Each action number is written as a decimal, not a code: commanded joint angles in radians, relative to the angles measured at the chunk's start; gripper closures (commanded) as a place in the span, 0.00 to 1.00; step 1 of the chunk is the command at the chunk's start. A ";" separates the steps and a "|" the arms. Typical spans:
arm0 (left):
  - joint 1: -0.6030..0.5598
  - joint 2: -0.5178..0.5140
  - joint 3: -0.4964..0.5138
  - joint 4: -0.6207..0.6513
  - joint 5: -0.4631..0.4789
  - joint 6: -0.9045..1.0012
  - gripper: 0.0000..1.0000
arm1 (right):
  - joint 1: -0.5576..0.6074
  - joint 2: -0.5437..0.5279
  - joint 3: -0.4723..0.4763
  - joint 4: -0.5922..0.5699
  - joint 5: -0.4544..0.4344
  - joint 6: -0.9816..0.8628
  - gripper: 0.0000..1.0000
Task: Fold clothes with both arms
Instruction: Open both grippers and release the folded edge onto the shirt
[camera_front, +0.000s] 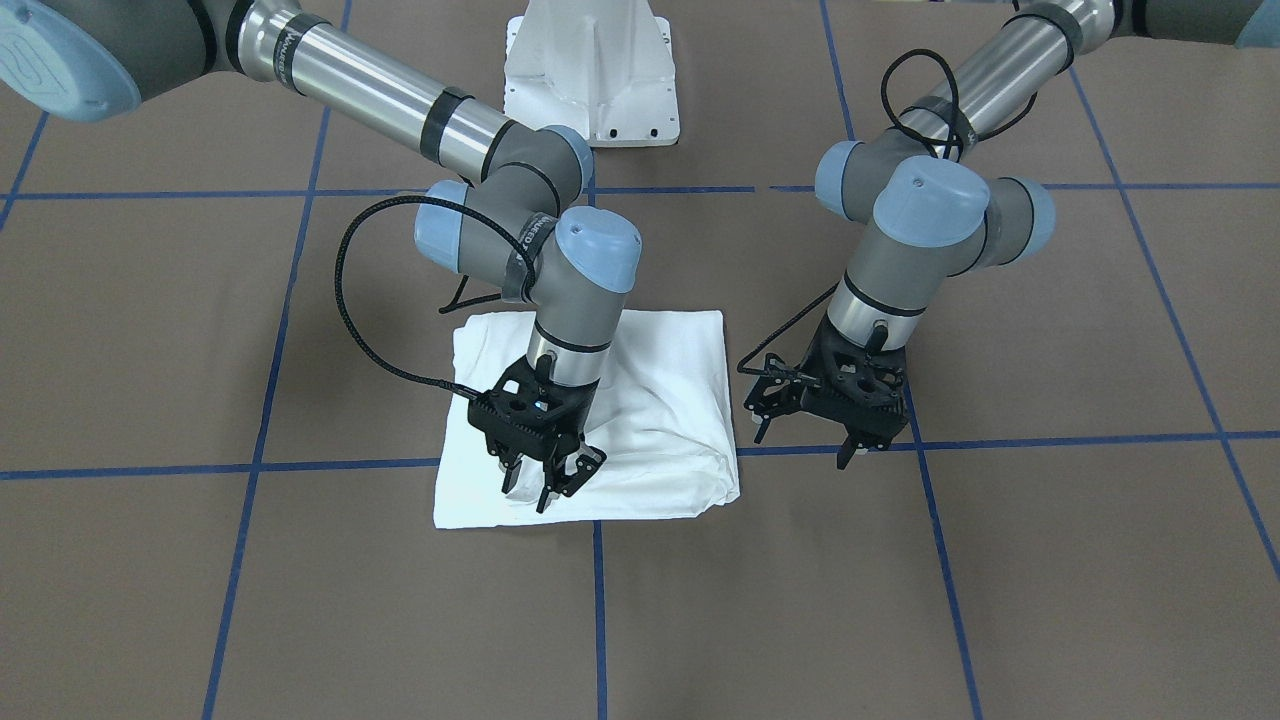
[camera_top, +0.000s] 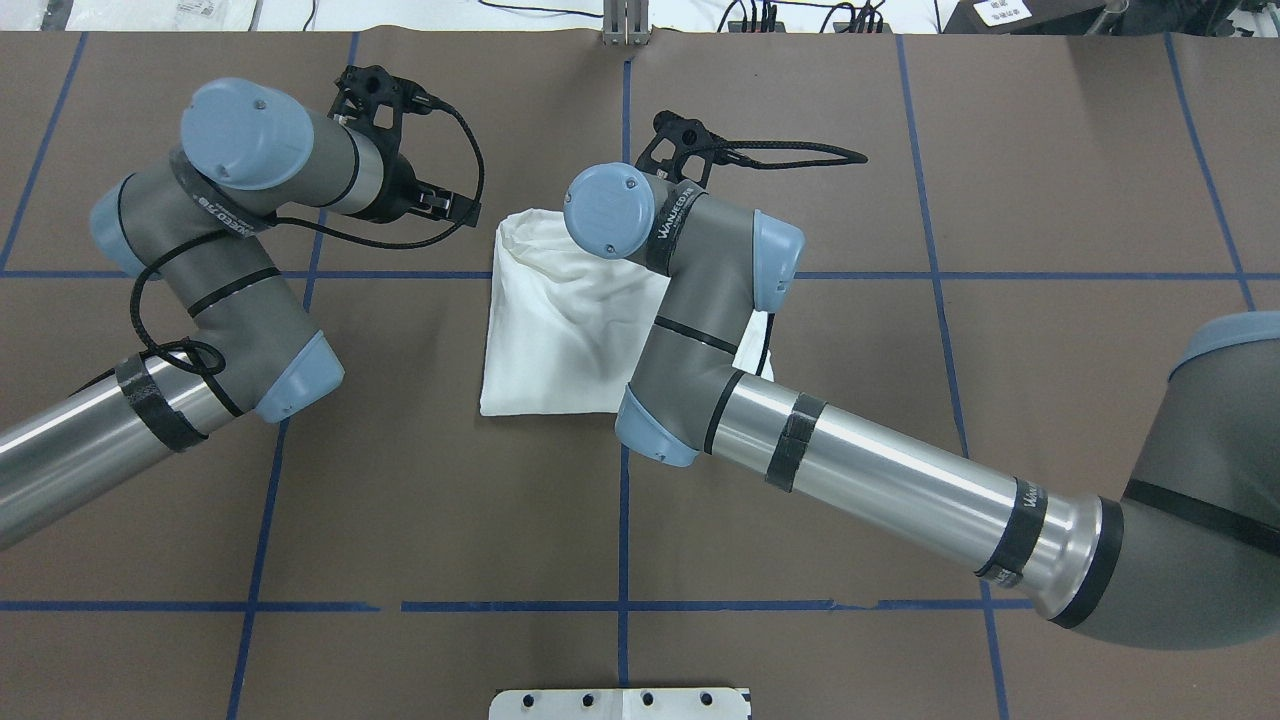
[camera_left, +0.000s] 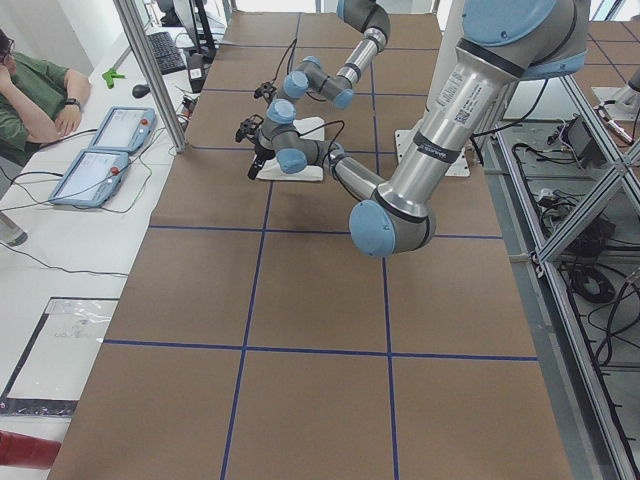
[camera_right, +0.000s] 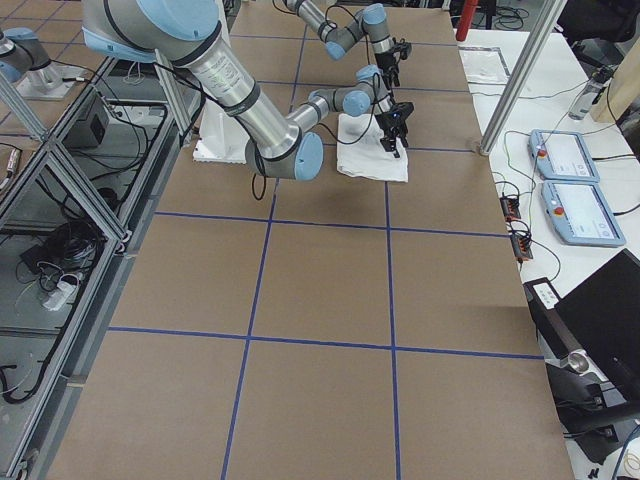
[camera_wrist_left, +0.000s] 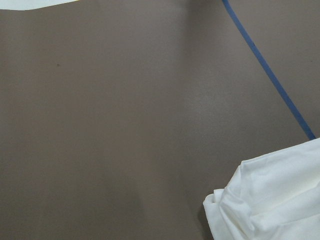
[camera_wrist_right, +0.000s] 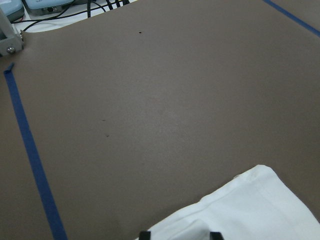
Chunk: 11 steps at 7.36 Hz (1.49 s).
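Note:
The white shirt (camera_front: 670, 400) lies folded into a rough rectangle at the middle of the brown table (camera_front: 1000, 560), with wrinkles near its left-arm side; no text or label shows. My right gripper (camera_front: 548, 482) hangs over the shirt's operator-side edge. Its fingers are half open and closing, and the right wrist view shows both tips just above a shirt (camera_wrist_right: 250, 205) corner. My left gripper (camera_front: 805, 445) stands open beside the shirt, off the cloth and over bare table. The left wrist view shows only a shirt (camera_wrist_left: 275, 200) corner, no fingers. Seen from overhead, the right arm's wrist covers part of the shirt (camera_top: 560, 330).
Blue tape lines (camera_front: 600, 600) grid the table. The white pedestal base (camera_front: 590, 70) stands behind the shirt. A person (camera_left: 30, 90) sits at a side bench with two control pendants (camera_left: 95, 165), beyond a metal post (camera_left: 150, 70).

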<state>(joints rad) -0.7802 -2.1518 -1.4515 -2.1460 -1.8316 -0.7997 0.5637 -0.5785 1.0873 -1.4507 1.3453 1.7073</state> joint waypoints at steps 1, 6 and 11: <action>-0.001 0.001 0.000 0.000 0.000 -0.001 0.00 | -0.001 0.000 -0.012 0.000 0.000 0.002 1.00; 0.001 0.003 -0.001 0.000 0.000 -0.003 0.00 | 0.042 0.003 -0.017 -0.046 0.002 -0.011 1.00; 0.012 -0.006 0.006 0.014 0.002 -0.030 0.00 | 0.066 0.016 -0.011 -0.036 0.032 -0.237 0.00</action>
<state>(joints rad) -0.7735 -2.1519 -1.4520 -2.1409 -1.8312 -0.8221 0.6069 -0.5666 1.0600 -1.4892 1.3355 1.5469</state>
